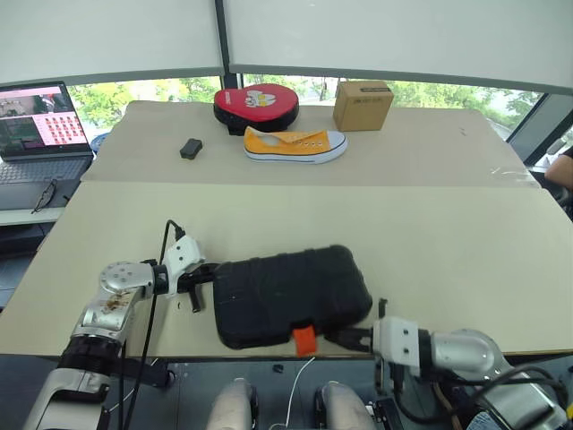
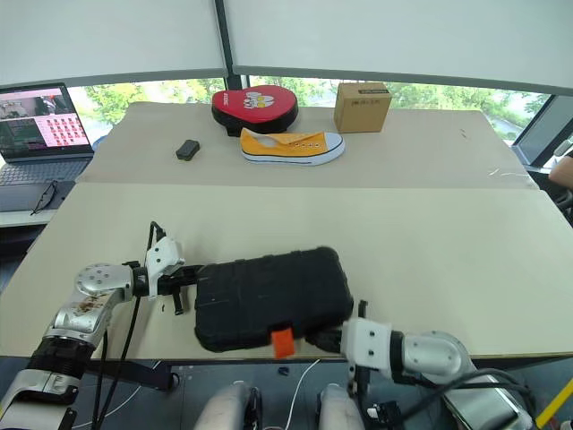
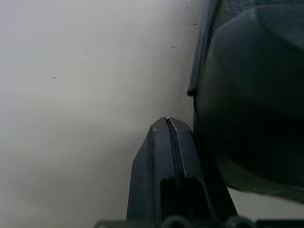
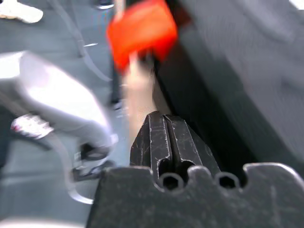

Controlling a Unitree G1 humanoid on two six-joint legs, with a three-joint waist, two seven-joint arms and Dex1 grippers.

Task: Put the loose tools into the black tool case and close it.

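The black tool case (image 1: 291, 291) lies closed and flat on the near table, close to the front edge. Its orange latch (image 1: 305, 339) hangs over that edge and also shows in the right wrist view as the latch (image 4: 142, 31). My left gripper (image 1: 206, 280) is shut and empty, its tips against the case's left side; the left wrist view has the shut fingers (image 3: 166, 142) beside the case wall (image 3: 247, 95). My right gripper (image 1: 347, 339) is shut and empty, at the case's front right corner, just right of the latch. The loose tools are out of view.
On the far table sit a red-and-black round pad (image 1: 256, 106), a yellow shoe (image 1: 295, 143), a cardboard box (image 1: 363, 105) and a small black box (image 1: 191, 148). A laptop (image 1: 40, 125) stands at the left. A person's arm (image 1: 562, 166) shows at the right edge.
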